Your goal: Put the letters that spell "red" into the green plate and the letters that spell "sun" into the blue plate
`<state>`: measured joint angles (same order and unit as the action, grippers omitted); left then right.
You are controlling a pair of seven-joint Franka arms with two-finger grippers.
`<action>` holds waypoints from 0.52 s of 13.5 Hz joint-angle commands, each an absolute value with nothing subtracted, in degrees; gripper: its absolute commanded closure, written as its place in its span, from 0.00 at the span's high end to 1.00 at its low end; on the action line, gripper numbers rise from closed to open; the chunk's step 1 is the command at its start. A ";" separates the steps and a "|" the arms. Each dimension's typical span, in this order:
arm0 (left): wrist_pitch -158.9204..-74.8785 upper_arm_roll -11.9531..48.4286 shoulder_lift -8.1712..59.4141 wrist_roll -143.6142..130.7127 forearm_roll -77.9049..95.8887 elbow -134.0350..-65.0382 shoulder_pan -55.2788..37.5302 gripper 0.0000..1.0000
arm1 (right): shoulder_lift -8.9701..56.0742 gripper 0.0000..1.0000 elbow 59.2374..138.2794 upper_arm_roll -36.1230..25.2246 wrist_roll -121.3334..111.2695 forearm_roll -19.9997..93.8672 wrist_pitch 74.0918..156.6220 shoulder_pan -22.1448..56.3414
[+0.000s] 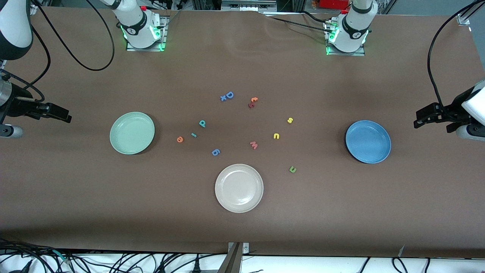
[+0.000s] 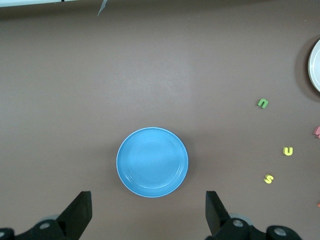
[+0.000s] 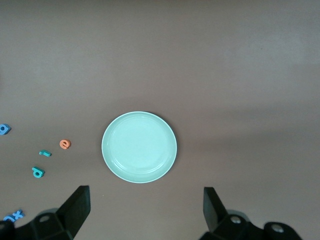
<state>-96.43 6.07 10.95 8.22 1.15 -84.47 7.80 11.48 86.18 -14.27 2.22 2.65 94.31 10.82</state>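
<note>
While bare, green plate (image 1: 132, 133) round, pale mint

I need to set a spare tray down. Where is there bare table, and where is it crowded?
Bare brown table lies between the cream plate and the camera's edge, and between the robot bases and the blue D. Crowded: the foam letters scattered between the green plate and the blue plate.

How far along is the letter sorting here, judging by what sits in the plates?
Nothing is done: the green plate and blue plate hold no letters. Nothing is in hand: the right gripper and left gripper hang open, waiting. Left: teal d, orange e, teal i, yellow s, yellow u and green n, all on the table.
</note>
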 commanded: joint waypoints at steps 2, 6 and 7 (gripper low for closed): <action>-95.98 6.24 9.67 8.96 2.29 -85.61 8.35 1.00 | 10.72 1.00 86.40 -14.24 2.99 2.29 94.39 10.90; -95.80 6.24 9.67 8.96 2.29 -85.61 8.35 1.00 | 10.81 1.00 85.25 -14.15 3.77 2.37 94.48 10.63; -95.80 6.24 9.67 8.96 2.29 -85.61 8.35 1.00 | 10.81 1.00 85.25 -14.15 5.00 2.29 94.05 10.72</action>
